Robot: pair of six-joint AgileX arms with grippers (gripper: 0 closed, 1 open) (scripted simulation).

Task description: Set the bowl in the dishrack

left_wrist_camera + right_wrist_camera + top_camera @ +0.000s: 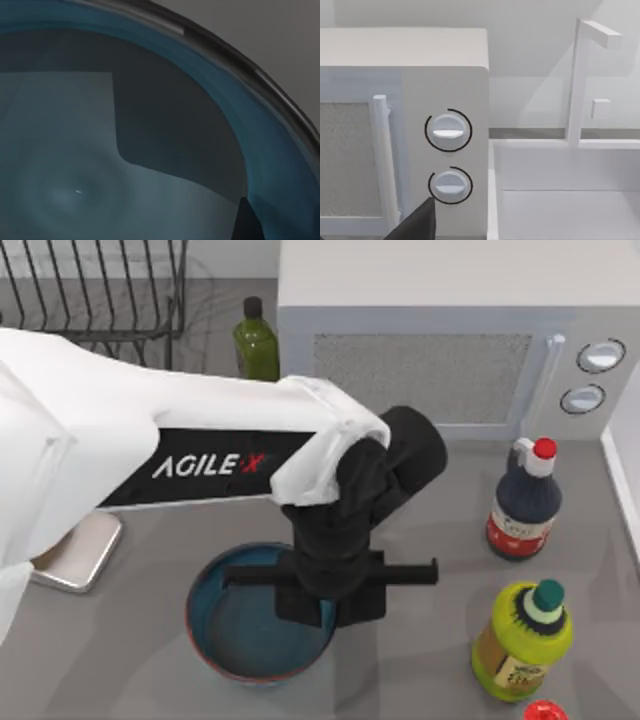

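Directly under left jaws [330,612]: bowl [235,630] (jaws over rim).

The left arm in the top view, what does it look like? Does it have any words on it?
The left arm is a chunky white shell with a black stripe along its side, and white letters there spell AGILEX. Toward the end it turns black: a rounded black wrist, then a boxy black left gripper with a thin black crossbar sticking out on both sides. No loose cables can be seen on it.
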